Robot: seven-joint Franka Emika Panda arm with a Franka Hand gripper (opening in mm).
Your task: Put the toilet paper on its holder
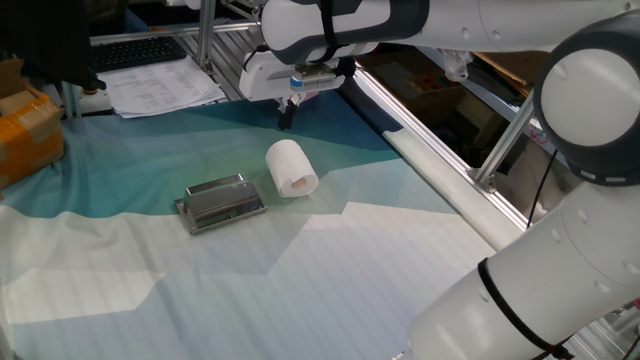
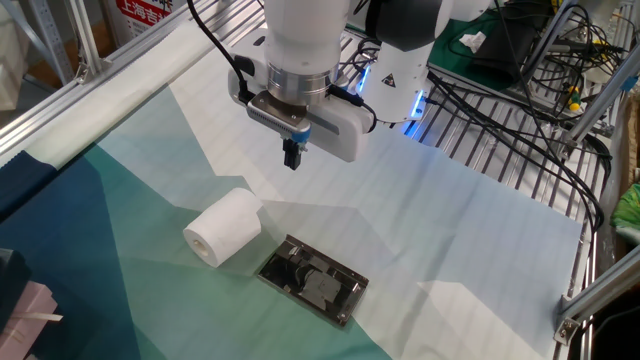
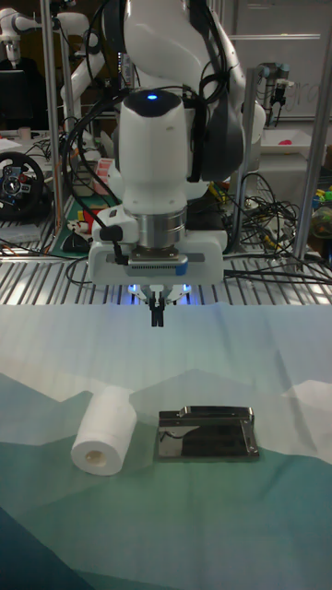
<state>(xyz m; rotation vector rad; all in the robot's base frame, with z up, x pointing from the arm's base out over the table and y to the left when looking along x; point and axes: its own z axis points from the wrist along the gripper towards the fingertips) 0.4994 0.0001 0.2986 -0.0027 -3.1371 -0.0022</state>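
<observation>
The toilet paper [image 1: 290, 167] [image 2: 223, 227] [image 3: 104, 430] is a white roll lying on its side on the teal and white cloth. Close beside it lies the holder [image 1: 220, 202] [image 2: 312, 279] [image 3: 206, 434], a flat silver-grey metal bracket resting flat on the cloth. My gripper [image 1: 287, 114] [image 2: 292, 156] [image 3: 158, 316] hangs in the air above and behind both of them, pointing down. Its dark fingers are pressed together and hold nothing.
A cardboard box [image 1: 25, 130] and papers with a keyboard [image 1: 160, 85] sit at the far left edge. An aluminium frame rail [image 1: 430, 150] borders the cloth. Cables and a metal grate [image 2: 500, 110] lie behind the arm.
</observation>
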